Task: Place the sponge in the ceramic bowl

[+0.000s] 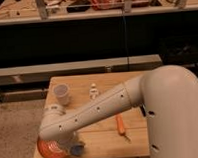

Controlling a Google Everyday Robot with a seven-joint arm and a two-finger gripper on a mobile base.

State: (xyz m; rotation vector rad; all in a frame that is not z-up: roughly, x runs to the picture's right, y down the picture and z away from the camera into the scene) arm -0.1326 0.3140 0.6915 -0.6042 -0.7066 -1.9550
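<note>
- My gripper [70,144] is low at the right rim of the ceramic bowl [47,149].
- The sponge [77,151] shows right beneath it.
- Clamped or apart, I cannot tell.

Wooden table [111,139] with ceramic bowl [49,150], sponge [76,151] at its rim by the tool [71,143], cup [61,93], white bottle [93,91], carrot [120,125].

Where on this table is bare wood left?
Bare wood between the carrot and the arm, front centre; also the back edge right of the small white object. Crowded: front-left corner, where the hand hangs over the ceramic bowl by the sponge.
</note>
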